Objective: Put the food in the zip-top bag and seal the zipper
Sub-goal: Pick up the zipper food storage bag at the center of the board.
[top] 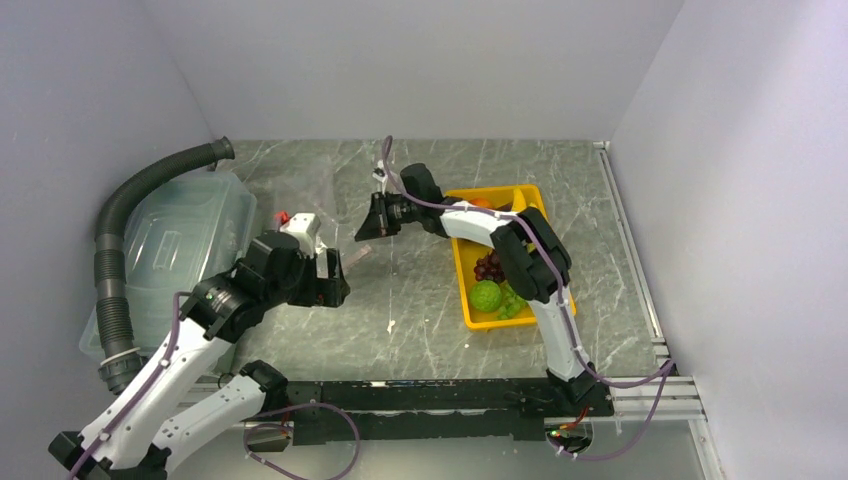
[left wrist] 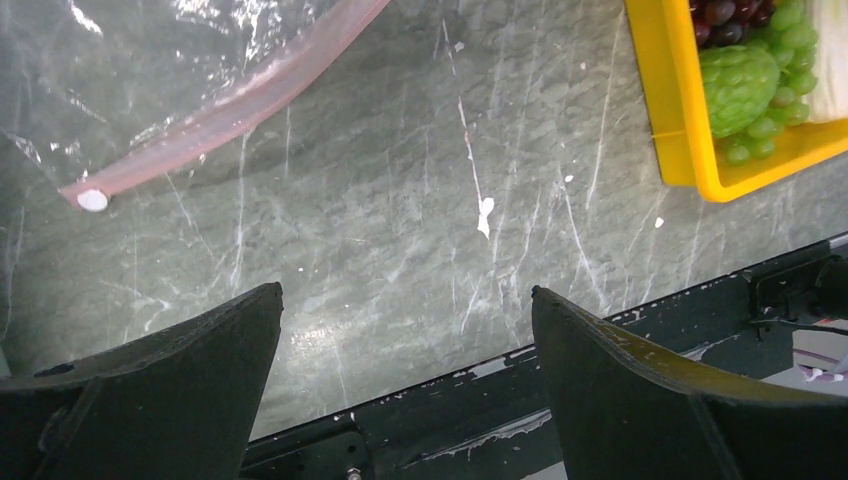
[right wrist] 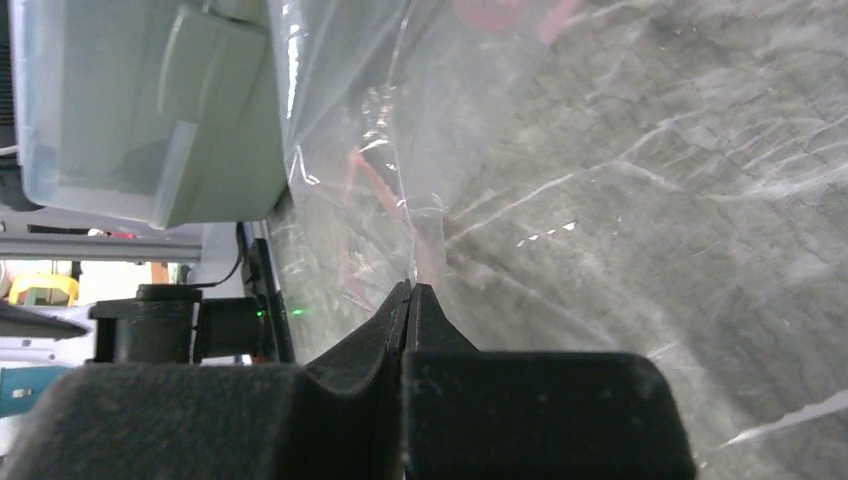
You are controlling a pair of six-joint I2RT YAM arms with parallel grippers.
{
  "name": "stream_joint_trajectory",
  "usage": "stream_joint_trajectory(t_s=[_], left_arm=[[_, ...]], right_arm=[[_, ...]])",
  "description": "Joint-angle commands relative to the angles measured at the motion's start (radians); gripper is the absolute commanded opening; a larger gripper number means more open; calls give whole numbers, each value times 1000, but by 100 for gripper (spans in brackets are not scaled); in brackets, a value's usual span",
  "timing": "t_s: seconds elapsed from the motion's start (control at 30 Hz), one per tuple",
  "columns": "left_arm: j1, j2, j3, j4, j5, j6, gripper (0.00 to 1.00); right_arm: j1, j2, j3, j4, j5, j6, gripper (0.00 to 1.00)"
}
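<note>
Your right gripper (right wrist: 410,292) was pressed shut with its tips on a fold of the zip-top bag (right wrist: 340,130). It looked to be pinching that thin film, though the plastic was so clear that you could not tell how much of it was caught. Your left gripper (left wrist: 405,292) hung wide open over the bare table (left wrist: 420,180), holding nothing. The zipper (left wrist: 230,105) lay flat just beyond it, with its white slider (left wrist: 92,200) at the near end. The bag lay on the table between the lidded bin (top: 185,240) and the yellow tray (top: 457,262). None of the food (top: 505,300) was in it; the dark grapes (top: 489,267), the green round fruit (top: 486,296) and the rest sat in the tray. The main risk was the grip. A pinch on one slippery layer could slide off as you lifted; if both layers were caught, the mouth would not open and nothing would go in. A hard pull could also drag or crumple the whole bag, since nothing weighed it down. If your left gripper went for the opposite lip, it might scrape the table or seize both layers together.
</note>
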Motion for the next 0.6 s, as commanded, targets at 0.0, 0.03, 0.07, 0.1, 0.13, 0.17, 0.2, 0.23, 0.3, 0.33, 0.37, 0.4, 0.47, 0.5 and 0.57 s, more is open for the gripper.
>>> stream_joint_trajectory(t_s=[0.0,0.03,0.07,0.1,0.13,0.17,0.2,0.23,0.3,0.33,0.37,0.4,0.47,0.5,0.57], left_arm=[[-3,38,16,54,16,30,100],[-3,48,14,59,14,32,100],[-3,54,12,63,9,34,100],[-3,61,12,65,2,32,100],[-3,68,14,66,-7,31,100],[-3,75,16,65,-17,30,100],[-2,81,19,62,-31,26,100],[-3,88,21,61,-44,24,100],[-4,99,23,63,-74,16,99],[-4,105,24,62,-94,11,99],[-4,113,25,61,-109,3,98],[-6,121,28,59,-122,-4,97],[-11,135,28,65,-142,-23,95],[-15,141,25,74,-148,-29,95],[-28,153,22,83,-171,-42,94]], right_arm=[[-8,-117,-29,-25,20,-12,0],[-8,-130,-32,-45,26,-16,0],[-8,-142,-35,-60,30,-18,0],[-8,-156,-41,-73,36,-20,0],[-8,-171,-49,-85,39,-23,0],[-8,-187,-57,-93,44,-24,0],[-8,-204,-64,-109,51,-27,0],[-8,-219,-69,-128,61,-30,0],[-8,-245,-73,-151,74,-34,0],[-9,-262,-75,-180,82,-34,0],[-9,-272,-74,-202,90,-34,0],[-10,-282,-73,-223,99,-35,0],[-11,-300,-72,-258,114,-35,0],[-13,-309,-72,-281,119,-35,0],[-14,-329,-75,-312,133,-38,0]])
